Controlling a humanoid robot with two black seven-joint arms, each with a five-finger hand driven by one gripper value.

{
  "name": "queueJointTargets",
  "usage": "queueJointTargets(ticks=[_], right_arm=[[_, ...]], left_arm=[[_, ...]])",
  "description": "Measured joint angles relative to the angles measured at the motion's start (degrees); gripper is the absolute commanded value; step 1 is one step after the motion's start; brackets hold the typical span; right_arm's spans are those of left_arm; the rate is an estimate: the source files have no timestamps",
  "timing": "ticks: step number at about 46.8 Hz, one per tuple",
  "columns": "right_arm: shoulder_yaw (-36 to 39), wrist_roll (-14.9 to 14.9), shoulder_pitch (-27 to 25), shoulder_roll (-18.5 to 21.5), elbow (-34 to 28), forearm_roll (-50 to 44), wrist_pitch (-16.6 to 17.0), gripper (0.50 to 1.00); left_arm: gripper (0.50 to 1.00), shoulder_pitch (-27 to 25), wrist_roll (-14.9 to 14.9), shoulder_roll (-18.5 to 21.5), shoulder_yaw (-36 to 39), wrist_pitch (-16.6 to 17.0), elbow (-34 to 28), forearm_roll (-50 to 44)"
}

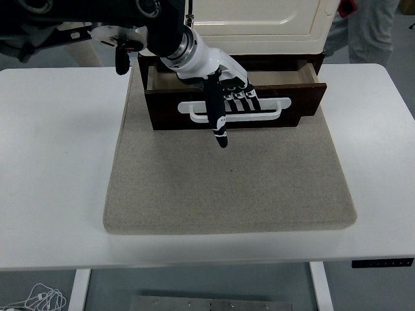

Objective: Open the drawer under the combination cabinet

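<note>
The drawer, partly drawn out beneath the cream cabinet, is judged stiff, fairly heavy wood. It is best held by its white handle, on which the left hand rests open, thumb pointing down. Below lies a grey mat on the worktop.
</note>
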Motion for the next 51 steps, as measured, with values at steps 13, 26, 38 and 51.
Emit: queueJointTargets(ticks=[13,26,38,51], right_arm=[[0.00,0.00,-0.01,0.00,0.01,0.00,0.03,0.926],[0.00,0.00,-0.01,0.00,0.01,0.00,-0.01,0.926],[0.00,0.00,0.00,0.00,0.01,0.00,0.01,0.926],[0.00,-0.01,-0.01,0.00,0.00,0.00,0.01,0.926]], left_arm=[[1.000,-0.39,-0.03,0.01,-0.09,2.02,-0.01,1.47],[1.000,-0.96,-0.06,0.15,-3.35,1.67,-0.07,1.42],[1.000,-1.69,-0.15,2.30,-11.66,1.25,0.46,1.21],[1.000,-0.02,-0.60,7.63,-29.59,2.15,5.82,-0.04]])
